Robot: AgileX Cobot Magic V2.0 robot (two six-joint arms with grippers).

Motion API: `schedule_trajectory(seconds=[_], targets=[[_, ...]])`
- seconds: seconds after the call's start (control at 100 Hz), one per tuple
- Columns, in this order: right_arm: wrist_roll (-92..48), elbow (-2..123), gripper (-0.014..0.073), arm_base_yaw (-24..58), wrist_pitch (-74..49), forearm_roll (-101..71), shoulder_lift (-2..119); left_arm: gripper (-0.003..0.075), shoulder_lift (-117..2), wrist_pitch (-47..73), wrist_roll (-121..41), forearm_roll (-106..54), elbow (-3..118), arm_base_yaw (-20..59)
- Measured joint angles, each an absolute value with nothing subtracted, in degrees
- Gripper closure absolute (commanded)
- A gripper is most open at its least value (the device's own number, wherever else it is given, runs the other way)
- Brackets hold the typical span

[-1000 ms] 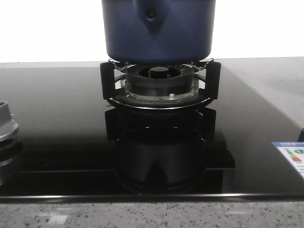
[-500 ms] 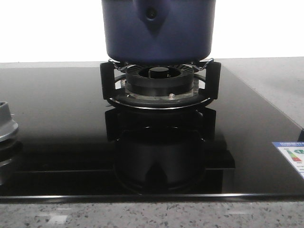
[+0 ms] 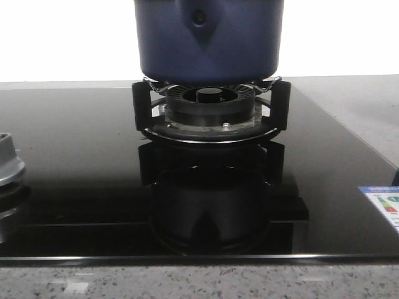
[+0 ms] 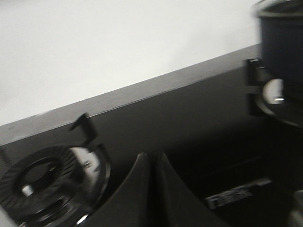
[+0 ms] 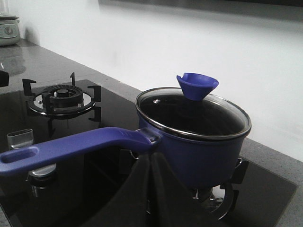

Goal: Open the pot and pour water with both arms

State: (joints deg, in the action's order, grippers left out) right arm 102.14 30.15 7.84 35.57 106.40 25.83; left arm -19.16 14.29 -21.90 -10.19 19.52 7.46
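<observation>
Broadly, we see a glossy black glass cooktop [image 3: 75, 162] set into a speckled grey stone counter [image 3: 349, 99]. Our large dark navy-blue round metal pot [image 3: 209, 40] sits on the black burner grate [image 3: 209, 115] near the cooktop's far edge, its glass lid [image 5: 194, 113] with a blue funnel-shaped knob [image 5: 197, 86] on. Both our left gripper [image 4: 150, 177] and right gripper [image 5: 150, 177] have their fingers pressed together, holding nothing.

pot [image 3: 209, 40]: top cut off by the front view's upper edge, lid unseen and handle only partly seen there
left wrist view: blurred throughout
grey stove knob [image 3: 7, 163]: cropped at the left edge
</observation>
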Motion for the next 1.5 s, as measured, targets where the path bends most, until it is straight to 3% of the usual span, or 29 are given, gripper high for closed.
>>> schedule_trajectory(seconds=[0.17, 0.34, 0.77, 1.5], targets=[[102.1, 30.1, 0.0657, 7.8, 35.6, 106.4, 25.8, 0.0740, -16.2, 2.4, -7.8, 1.1, 9.3, 7.5], [102.1, 30.1, 0.0657, 7.8, 35.6, 106.4, 25.8, 0.0740, -10.1, 0.0, -4.2, 2.6, 0.6, 7.5], [102.1, 30.1, 0.0657, 7.8, 35.6, 106.4, 25.8, 0.0740, -2.2, 17.9, -3.4, 2.8, -0.2, 1.8], [102.1, 30.1, 0.0657, 7.8, 35.6, 106.4, 25.8, 0.0740, -2.1, 18.7, -3.3, 3.0, -0.2, 0.0]])
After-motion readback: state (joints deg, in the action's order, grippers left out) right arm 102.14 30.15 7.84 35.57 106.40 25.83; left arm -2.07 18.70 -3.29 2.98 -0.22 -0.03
